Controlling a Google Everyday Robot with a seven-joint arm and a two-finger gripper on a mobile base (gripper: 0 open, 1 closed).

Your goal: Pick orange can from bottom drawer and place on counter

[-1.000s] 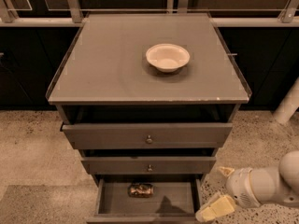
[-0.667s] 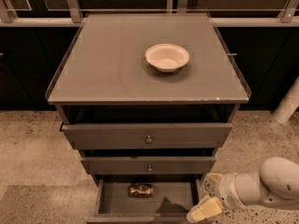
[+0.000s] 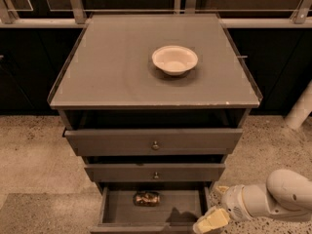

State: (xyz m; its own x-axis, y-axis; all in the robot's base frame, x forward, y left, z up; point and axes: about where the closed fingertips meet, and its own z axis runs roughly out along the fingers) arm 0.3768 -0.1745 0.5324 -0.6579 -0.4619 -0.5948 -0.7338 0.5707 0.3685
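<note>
Arm (image 3: 273,199) low, level; gripper (image 3: 217,205) perhaps over right corner of bottom drawer (image 3: 122,208).

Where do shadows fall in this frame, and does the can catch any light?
Camera view: dim, warm light; the gripper at the right front corner of the bottom drawer throws a dark shadow onto its floor; the orange can shows small glints; the bowl casts a soft shadow on the counter.

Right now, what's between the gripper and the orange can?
Camera view: only bare bottom drawer floor and its right wall, between the orange can and the gripper at the front-right corner.
</note>
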